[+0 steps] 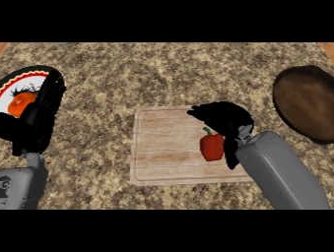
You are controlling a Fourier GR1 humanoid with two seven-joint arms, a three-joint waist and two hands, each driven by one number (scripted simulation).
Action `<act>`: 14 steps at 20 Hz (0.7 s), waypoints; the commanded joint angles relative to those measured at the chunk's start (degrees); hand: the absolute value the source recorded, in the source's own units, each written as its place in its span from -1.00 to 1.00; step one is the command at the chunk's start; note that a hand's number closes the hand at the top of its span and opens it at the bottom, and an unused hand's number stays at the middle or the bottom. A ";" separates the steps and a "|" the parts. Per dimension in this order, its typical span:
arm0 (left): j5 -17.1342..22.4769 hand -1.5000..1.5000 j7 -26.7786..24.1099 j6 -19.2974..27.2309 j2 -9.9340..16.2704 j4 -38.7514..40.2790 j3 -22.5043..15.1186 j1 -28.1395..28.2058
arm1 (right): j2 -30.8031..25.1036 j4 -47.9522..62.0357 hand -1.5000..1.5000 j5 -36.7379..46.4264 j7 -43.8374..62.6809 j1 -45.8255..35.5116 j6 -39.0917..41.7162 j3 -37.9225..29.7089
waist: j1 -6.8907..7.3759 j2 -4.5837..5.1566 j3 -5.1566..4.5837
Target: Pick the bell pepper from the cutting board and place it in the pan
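One counter (162,74), speckled brown and tan stone, carries everything here. On it lies one wooden cutting board (169,162), and on that board one red bell pepper (212,146) with a green stem. To the right sits one dark round pan (315,106). At the left there is one plate (9,98), with a red and white patterned rim and a white centre with an orange fruit on it. Two grey forearms come in from the near edge, each with one black hand: the left hand (35,123) and the right hand (224,118).
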 commanded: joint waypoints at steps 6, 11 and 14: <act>0.33 0.00 -2.94 -1.59 0.77 4.25 2.79 -1.10 | 3.04 6.13 1.00 4.68 -5.13 1.77 -2.42 2.09 | -0.14 0.04 -0.02; -0.78 0.00 1.75 -0.02 -0.88 -1.92 0.50 0.16 | 3.31 7.98 1.00 7.72 -11.73 2.12 -7.81 5.34 | 0.09 -0.01 0.01; -0.70 0.00 -3.05 -1.13 -0.20 3.47 2.42 -0.95 | 1.45 3.44 1.00 8.03 -12.49 2.82 -4.44 3.02 | -0.21 -0.02 -0.02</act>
